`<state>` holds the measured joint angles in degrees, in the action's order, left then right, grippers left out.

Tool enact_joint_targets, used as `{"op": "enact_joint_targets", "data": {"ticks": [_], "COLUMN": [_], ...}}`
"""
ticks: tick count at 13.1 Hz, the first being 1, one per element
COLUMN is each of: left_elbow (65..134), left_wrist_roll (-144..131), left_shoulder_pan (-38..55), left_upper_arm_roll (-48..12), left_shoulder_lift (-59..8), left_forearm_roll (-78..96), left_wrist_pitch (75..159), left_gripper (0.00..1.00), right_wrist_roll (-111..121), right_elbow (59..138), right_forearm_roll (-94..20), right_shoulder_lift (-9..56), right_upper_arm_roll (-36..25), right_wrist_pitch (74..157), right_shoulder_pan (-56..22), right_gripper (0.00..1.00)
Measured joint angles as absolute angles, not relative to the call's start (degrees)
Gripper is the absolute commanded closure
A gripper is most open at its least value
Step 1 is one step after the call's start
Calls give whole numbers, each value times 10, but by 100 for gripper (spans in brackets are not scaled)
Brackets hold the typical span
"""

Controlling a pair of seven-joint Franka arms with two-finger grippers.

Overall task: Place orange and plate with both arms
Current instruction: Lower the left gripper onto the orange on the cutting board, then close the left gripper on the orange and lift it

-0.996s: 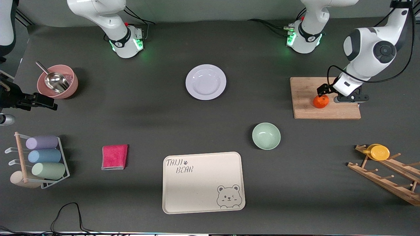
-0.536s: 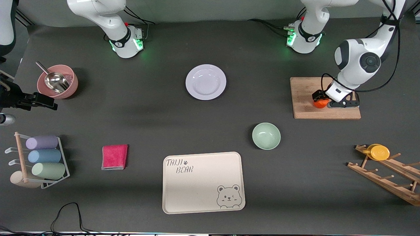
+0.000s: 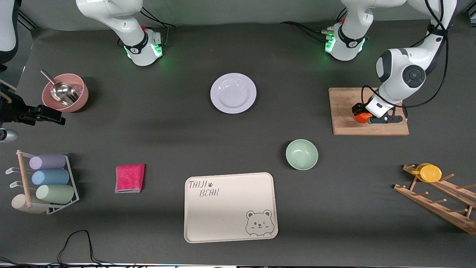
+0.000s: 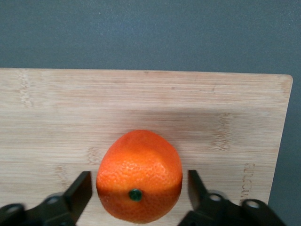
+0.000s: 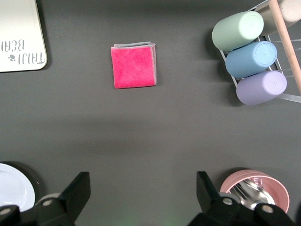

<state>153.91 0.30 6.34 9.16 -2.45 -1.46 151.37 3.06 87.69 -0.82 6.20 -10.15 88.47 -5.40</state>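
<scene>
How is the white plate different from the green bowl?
The round glossy white plate is wider and flatter than the small mint-green bowl, which is deeper. The plate lies farther from the front camera; the bowl sits nearer, toward the left arm's end. Both are round, empty and upright on the dark table.

We saw the orange (image 4: 139,175), small, round and bright, with dimpled skin and a green stem nub, resting on the wooden board (image 4: 141,101) toward the left arm's end of the table (image 3: 167,130). From the white plate (image 3: 233,93) it lay at about four o'clock, well apart. The plate, round, shallow and glossy with a faint lavender tint, sat flat and empty on the table.
</scene>
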Motion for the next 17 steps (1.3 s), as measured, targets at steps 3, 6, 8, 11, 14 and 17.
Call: {"op": "enact_joint_targets", "data": {"ticks": [3, 6, 8, 11, 14, 17], "left_elbow": [1539, 1536, 1524, 1464, 1371, 1285], "left_wrist_roll": [3, 3, 2, -26, -128, -255], "left_shoulder_pan": [63, 63, 63, 64, 67, 75], "left_upper_arm_roll": [92, 92, 91, 77, 12, -78], "left_shoulder_lift": [-23, -22, -12, 41, 91, 100], "left_forearm_roll": [-15, -15, -14, -14, -13, 4], "left_wrist_pitch": [1514, 1514, 1500, 1364, 1206, 1093], "left_gripper": [72, 72, 72, 72, 72, 72], "right_wrist_roll": [31, 31, 31, 31, 31, 31], "right_elbow": [877, 877, 877, 877, 877, 878], "right_forearm_roll": [-8, -8, -8, -8, -8, -8], "right_shoulder_lift": [62, 62, 62, 62, 62, 62], "right_upper_arm_roll": [-102, -102, -102, -102, -102, -102], "right_wrist_pitch": [885, 885, 885, 885, 885, 885], "right_shoulder_pan": [-54, -54, -54, -54, -54, -54], "right_gripper": [0, 0, 0, 0, 0, 0]}}
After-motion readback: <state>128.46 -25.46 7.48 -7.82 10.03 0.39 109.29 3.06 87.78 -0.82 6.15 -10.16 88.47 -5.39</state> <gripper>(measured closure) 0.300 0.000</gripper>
